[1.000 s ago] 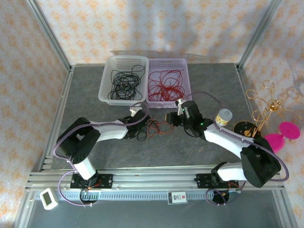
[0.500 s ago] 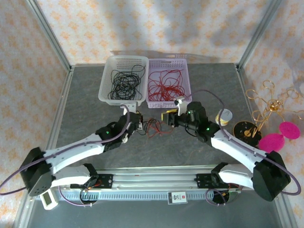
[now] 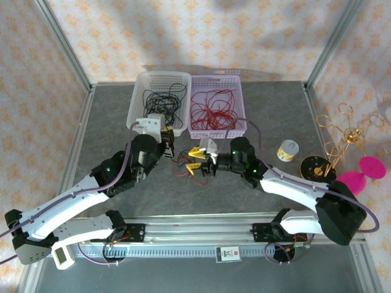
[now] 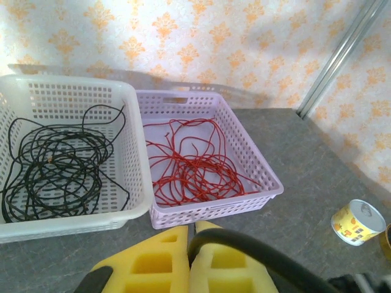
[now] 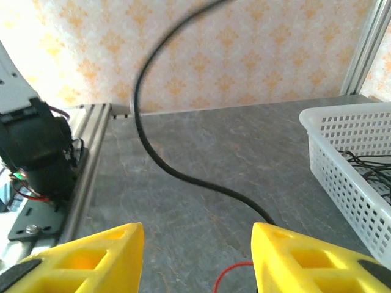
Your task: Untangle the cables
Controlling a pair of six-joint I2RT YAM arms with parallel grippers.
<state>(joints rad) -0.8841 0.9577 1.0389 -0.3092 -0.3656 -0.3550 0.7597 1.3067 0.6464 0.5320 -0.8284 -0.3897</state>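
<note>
left gripper [image 3: 168, 141]: pads pressed together, black cable [image 4: 263, 249] coming out at the seam; just in front of white basket [image 3: 135, 119]
white basket: black coils [image 3: 160, 104] inside
tangle [image 3: 185, 163]: red and black cables, on table [image 3: 110, 134] between the grippers
right gripper [image 3: 195, 160]: jaws apart, nothing between them, just right of tangle
lilac basket [image 3: 243, 119]: red coils [image 3: 211, 110] inside

Walls: cream wallpaper [image 3: 201, 36] with a repeating orange damask motif, on the back and both sides.
Counter: dark grey counter [image 3: 275, 104] with a matte, marbled stone-look finish.
Frame: aluminium posts [image 3: 63, 43] rise at the rear corners and lean outward in the top view.
Near edge: slotted aluminium rail [image 3: 195, 231] runs along the counter's full width.
Light: even and diffuse — soft grey shadows fall on the back wall.
</note>
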